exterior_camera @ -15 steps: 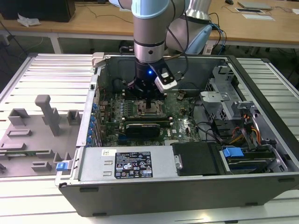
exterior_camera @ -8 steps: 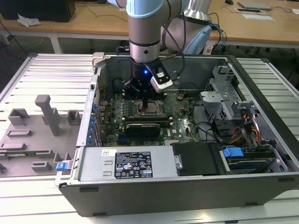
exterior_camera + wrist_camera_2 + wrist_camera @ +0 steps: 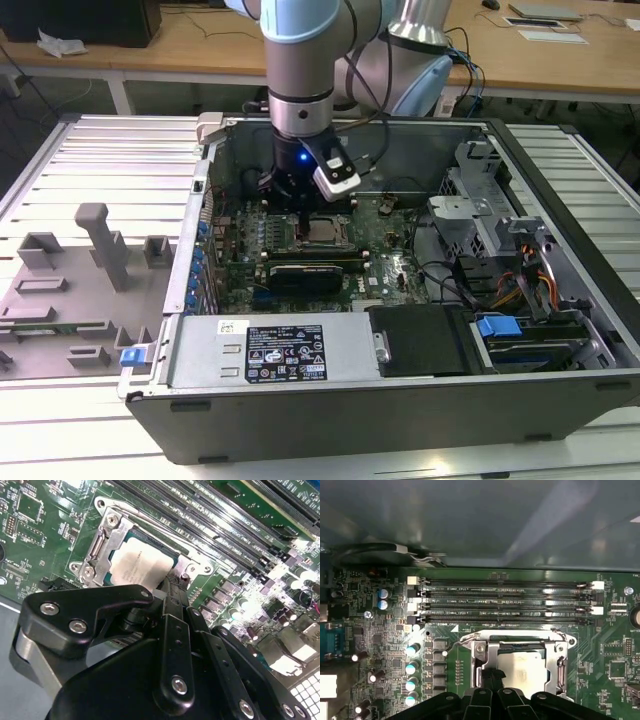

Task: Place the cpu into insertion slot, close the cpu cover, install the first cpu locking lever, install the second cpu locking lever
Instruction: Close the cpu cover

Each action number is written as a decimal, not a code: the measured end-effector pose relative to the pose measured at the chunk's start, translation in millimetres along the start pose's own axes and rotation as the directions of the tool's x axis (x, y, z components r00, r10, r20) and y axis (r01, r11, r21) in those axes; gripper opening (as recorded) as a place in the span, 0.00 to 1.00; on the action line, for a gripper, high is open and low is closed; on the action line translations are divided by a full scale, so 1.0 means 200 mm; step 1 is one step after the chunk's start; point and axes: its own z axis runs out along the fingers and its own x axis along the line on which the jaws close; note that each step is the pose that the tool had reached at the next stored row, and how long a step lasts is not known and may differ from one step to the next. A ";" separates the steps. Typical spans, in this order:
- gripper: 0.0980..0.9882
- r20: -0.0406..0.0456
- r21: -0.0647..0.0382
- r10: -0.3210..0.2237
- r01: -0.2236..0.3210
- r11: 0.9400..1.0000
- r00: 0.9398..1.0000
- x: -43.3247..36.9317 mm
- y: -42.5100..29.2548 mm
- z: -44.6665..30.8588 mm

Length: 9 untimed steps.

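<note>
Closest to me, the gripper (image 3: 172,584) has its fingers pressed together with nothing between them, and the tips stand at the edge of the cpu cover (image 3: 100,542). I see the cover lying flat over the cpu (image 3: 134,564). The cpu sits in the insertion slot (image 3: 152,537) near the middle of the motherboard (image 3: 45,525), just beside the memory slots (image 3: 510,602).
</note>
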 end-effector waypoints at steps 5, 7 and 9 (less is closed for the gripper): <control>0.01 0.003 -0.018 0.001 -0.001 1.000 1.000 0.014 0.000 0.011; 0.01 0.002 -0.019 0.001 -0.001 1.000 1.000 0.018 0.000 0.017; 0.01 0.003 -0.019 0.001 -0.001 1.000 1.000 0.018 0.001 0.018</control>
